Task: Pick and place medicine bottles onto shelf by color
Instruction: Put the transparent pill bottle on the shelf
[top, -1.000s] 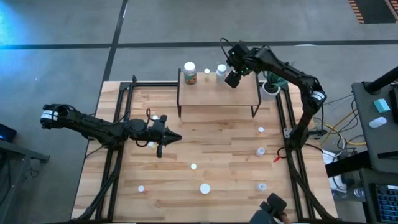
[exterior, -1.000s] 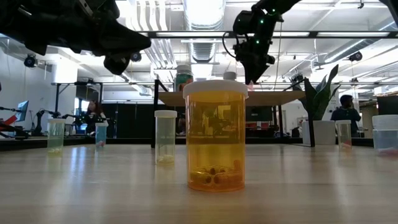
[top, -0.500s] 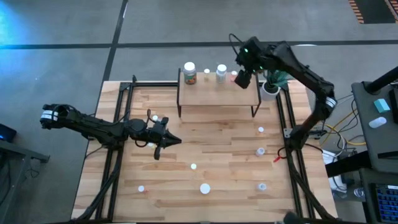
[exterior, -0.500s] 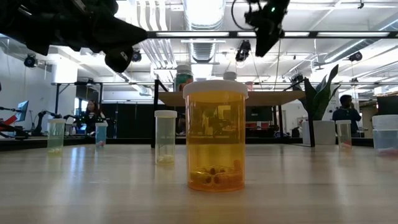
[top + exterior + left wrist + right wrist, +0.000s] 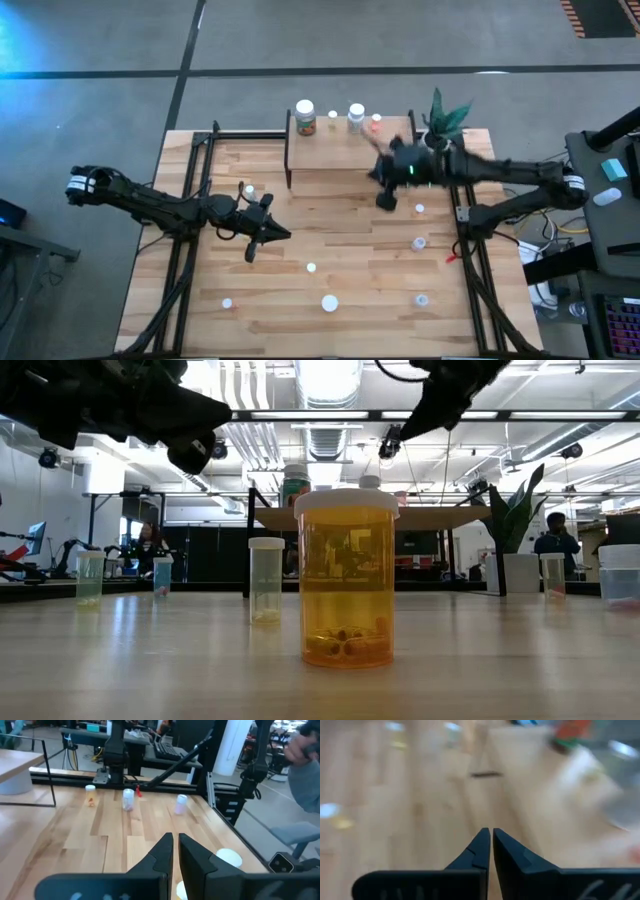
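Near table edge: orange bottle upright, other bottles scattered behind it. Mid-table, toward the left edge: left gripper, fingers pressed together, empty. Beyond, just before the shelf: right gripper, likewise closed and empty. Shelf's far edge carries four bottles.

Robotics lab: exposed ceiling ducts, equipment benches behind

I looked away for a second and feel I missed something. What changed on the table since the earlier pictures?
The right gripper let go of a small red bottle on the shelf, swung down off it toward the table's middle, and shut empty. The left gripper stayed shut over the table, and the other bottles kept their places.
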